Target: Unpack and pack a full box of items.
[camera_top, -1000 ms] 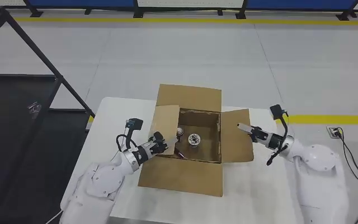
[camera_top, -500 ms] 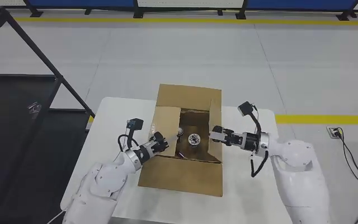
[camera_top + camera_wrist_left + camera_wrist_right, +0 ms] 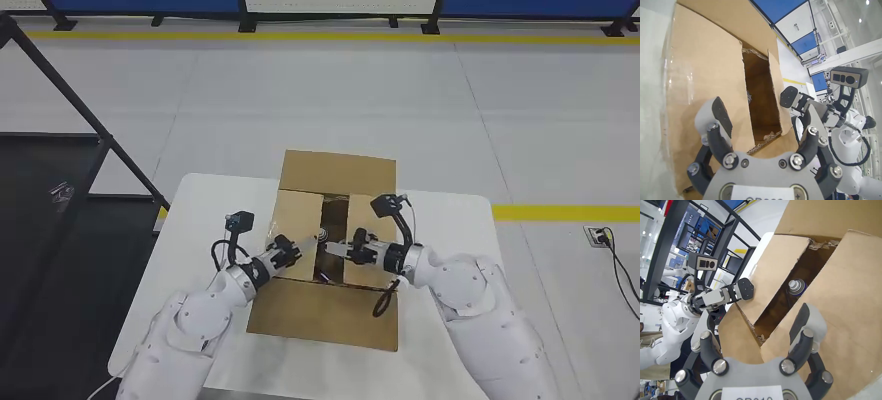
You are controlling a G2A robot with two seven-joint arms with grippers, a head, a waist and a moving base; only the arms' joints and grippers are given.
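Two end effectors meet over the box (image 3: 322, 305), which stands in the middle of the counter (image 3: 455, 340). Left end effector (image 3: 284, 250) is released, its fingers spread wide, with one pad (image 3: 721, 111) over the left flap (image 3: 297, 218). Right end effector (image 3: 353, 248) is likewise released, and one pad (image 3: 803, 321) lies on the right flap (image 3: 364, 215). Both side flaps tilt inward with a narrow gap between them. Through that gap a spray can (image 3: 796, 286) stands upright inside the box. Far and near flaps lie spread outward.
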